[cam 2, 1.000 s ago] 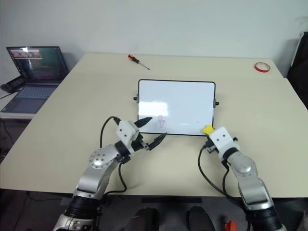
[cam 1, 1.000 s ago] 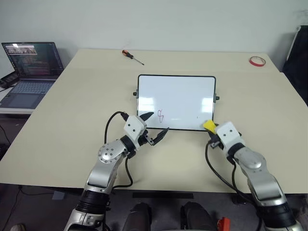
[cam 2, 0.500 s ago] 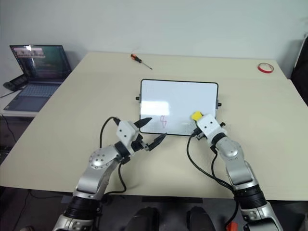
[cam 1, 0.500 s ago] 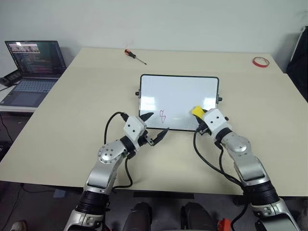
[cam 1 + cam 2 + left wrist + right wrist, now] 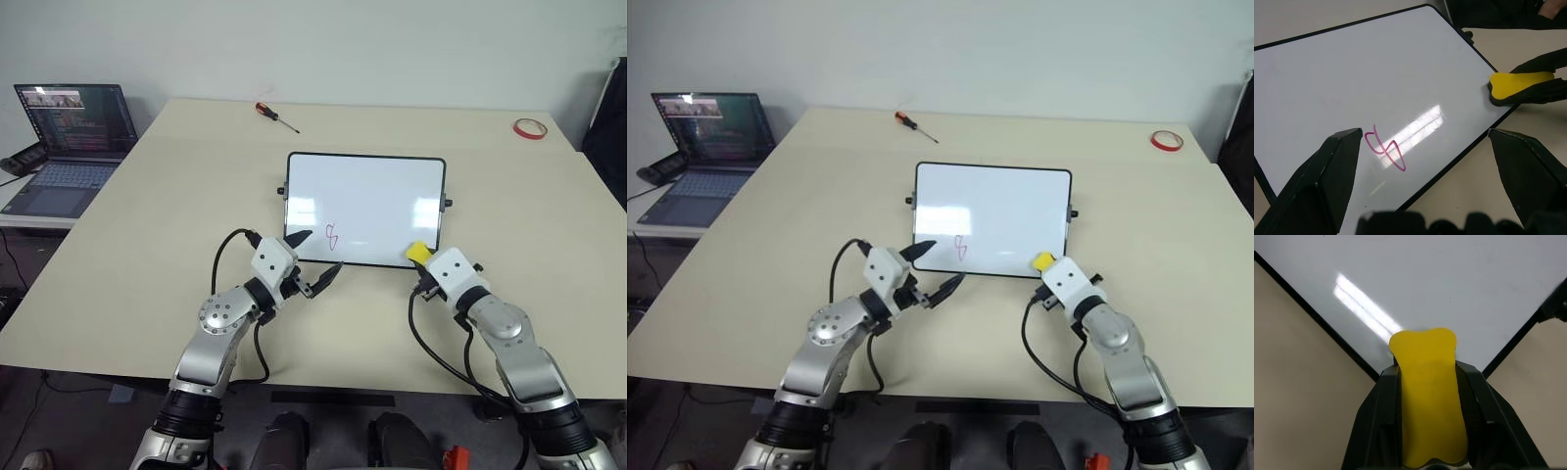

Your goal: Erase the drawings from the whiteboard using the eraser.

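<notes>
1. Half a second ago we saw the right end effector (image 5: 423,262) holding the eraser (image 5: 418,252) over the whiteboard (image 5: 365,191), well inside its near edge; it has since drawn back toward the near right corner. A second ago it sat at about that same corner. The left end effector (image 5: 315,261) has not moved.
2. The eraser is pinched between the right end effector's two black fingers (image 5: 1376,416), its yellow tip jutting out over the board's near right corner. One purple-pink drawing (image 5: 330,236), an "8"-like loop, remains near the board's near edge, just beyond the left end effector, whose fingers stand spread wide to either side of it.
3. The left wrist view shows us the loop's crossing strokes (image 5: 1383,149) and the eraser's dark underside (image 5: 1520,88) at the frame. The head views alone take in the screwdriver (image 5: 270,115), red tape ring (image 5: 527,127) and laptop (image 5: 64,137) around the worktop (image 5: 147,225).
</notes>
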Robot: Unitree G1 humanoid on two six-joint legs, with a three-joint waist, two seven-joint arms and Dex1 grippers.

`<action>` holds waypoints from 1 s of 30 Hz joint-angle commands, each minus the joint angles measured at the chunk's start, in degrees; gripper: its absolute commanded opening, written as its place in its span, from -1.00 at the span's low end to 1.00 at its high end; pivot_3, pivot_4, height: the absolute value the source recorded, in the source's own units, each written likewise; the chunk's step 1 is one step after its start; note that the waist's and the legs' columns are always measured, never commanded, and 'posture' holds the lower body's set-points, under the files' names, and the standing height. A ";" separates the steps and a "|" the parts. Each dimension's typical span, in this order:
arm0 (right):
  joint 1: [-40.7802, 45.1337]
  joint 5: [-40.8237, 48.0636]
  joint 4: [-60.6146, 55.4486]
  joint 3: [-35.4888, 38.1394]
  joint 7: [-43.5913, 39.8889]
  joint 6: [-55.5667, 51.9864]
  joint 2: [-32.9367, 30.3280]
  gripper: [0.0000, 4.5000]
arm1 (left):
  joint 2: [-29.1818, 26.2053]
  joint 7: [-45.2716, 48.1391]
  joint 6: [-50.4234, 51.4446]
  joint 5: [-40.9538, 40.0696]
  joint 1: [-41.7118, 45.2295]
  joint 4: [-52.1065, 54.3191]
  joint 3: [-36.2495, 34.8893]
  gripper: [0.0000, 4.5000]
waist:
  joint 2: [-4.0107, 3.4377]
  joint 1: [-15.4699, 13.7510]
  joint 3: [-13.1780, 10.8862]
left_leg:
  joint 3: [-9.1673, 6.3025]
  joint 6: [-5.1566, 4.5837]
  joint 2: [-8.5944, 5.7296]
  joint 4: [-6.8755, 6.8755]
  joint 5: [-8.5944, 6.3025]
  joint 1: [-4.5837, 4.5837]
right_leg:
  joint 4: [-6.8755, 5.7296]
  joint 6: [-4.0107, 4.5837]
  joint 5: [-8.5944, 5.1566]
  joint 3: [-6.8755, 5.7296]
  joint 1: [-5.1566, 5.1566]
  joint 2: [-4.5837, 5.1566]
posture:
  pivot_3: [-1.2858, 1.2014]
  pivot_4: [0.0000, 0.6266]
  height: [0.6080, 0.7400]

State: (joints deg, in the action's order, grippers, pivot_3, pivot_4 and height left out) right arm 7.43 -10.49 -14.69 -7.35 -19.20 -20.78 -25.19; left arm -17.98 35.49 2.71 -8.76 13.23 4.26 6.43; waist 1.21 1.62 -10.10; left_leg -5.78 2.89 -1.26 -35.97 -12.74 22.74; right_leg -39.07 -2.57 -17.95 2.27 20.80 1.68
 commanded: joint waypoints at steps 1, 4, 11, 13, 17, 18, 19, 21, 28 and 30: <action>-1.04 1.27 -1.30 4.01 0.42 -1.74 -0.19 -0.48 | 0.34 0.13 -0.74 -0.32 0.30 1.82 0.34 1.00 | 0.00 -0.01 0.00 | 0.00 0.00 0.00 0.00 0.00 0.00 | 0.00 0.00 0.00 -0.01 0.00 0.00 | 0.03 -0.52 1.00; -1.02 6.95 -4.08 7.22 -0.06 0.26 2.65 -0.48 | 0.17 0.33 -0.84 -0.33 -0.44 2.36 0.43 1.00 | 0.00 0.00 -0.01 | -0.02 0.00 0.00 0.00 0.00 0.02 | 0.02 0.00 0.00 0.00 0.01 0.00 | 0.03 -0.52 1.00; -5.72 17.77 -13.10 12.23 -2.46 1.57 6.93 -0.48 | -1.43 0.15 -0.01 -1.34 -2.81 4.92 -1.43 1.00 | -0.01 0.11 -0.02 | 0.02 0.00 0.02 0.07 0.00 0.17 | 0.01 0.01 -0.01 0.05 0.23 0.00 | 0.03 -0.52 1.00; -6.10 18.43 -13.57 12.39 -2.55 1.41 6.85 -0.48 | -1.49 0.11 0.18 -1.37 -2.99 5.17 -1.49 1.00 | -0.01 0.10 -0.02 | 0.05 0.00 0.02 0.07 0.00 0.17 | 0.02 0.01 -0.01 0.04 0.25 0.00 | 0.03 -0.52 1.00; -6.25 19.09 -13.72 12.31 -2.28 1.35 6.42 -0.48 | -1.43 0.16 0.31 -1.32 -3.05 5.30 -1.57 1.00 | -0.01 0.10 -0.02 | 0.05 0.00 0.02 0.07 0.00 0.16 | -0.01 0.01 -0.01 0.03 0.25 0.00 | 0.03 -0.52 1.00; -6.26 19.21 -13.72 12.27 -2.20 1.36 6.32 -0.48 | -1.42 0.16 0.32 -1.31 -3.05 5.31 -1.58 1.00 | -0.01 0.10 -0.02 | 0.05 0.00 0.02 0.07 0.00 0.16 | -0.01 0.01 -0.01 0.03 0.25 0.00 | 0.03 -0.52 1.00; -6.26 19.31 -13.72 12.25 -2.14 1.37 6.24 -0.48 | -1.42 0.16 0.33 -1.31 -3.05 5.31 -1.58 1.00 | -0.01 0.10 -0.02 | 0.06 0.00 0.02 0.07 0.00 0.16 | -0.01 0.01 -0.01 0.04 0.25 0.00 | 0.03 -0.52 1.00; -6.27 19.42 -13.71 12.20 -2.06 1.38 6.14 -0.48 | -1.42 0.17 0.33 -1.31 -3.05 5.32 -1.58 1.00 | -0.01 0.09 -0.02 | 0.06 0.00 0.02 0.08 0.00 0.17 | 0.00 0.01 -0.01 0.04 0.26 0.00 | 0.03 -0.52 1.00; -20.71 17.10 -15.57 14.98 -3.36 11.65 5.48 -0.48 | -1.08 -2.83 -0.86 -1.07 -8.45 7.36 -4.35 1.00 | -0.03 -0.22 0.07 | 0.07 0.00 0.01 0.10 0.00 0.18 | 0.01 0.01 -0.01 0.05 0.30 0.00 | 0.03 -0.52 1.00; -27.24 16.19 -16.19 16.14 -3.85 16.96 5.13 -0.48 | -0.85 -4.29 -1.12 -0.89 -10.84 8.60 -5.52 1.00 | -0.04 -0.69 0.09 | -0.10 -0.03 -0.05 0.25 -0.12 0.21 | 0.13 0.02 -0.28 0.06 0.20 0.22 | 0.03 -0.52 1.00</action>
State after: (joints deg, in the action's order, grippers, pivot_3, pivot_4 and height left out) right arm -19.09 6.39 -28.85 6.79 -22.57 -8.69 -19.65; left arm -18.94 32.58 2.56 -9.02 2.10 10.47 2.11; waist 1.17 0.93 -10.01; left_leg -5.83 2.89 -1.31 -35.74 -13.00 22.95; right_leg -38.99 -2.50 -18.37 2.36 21.03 2.08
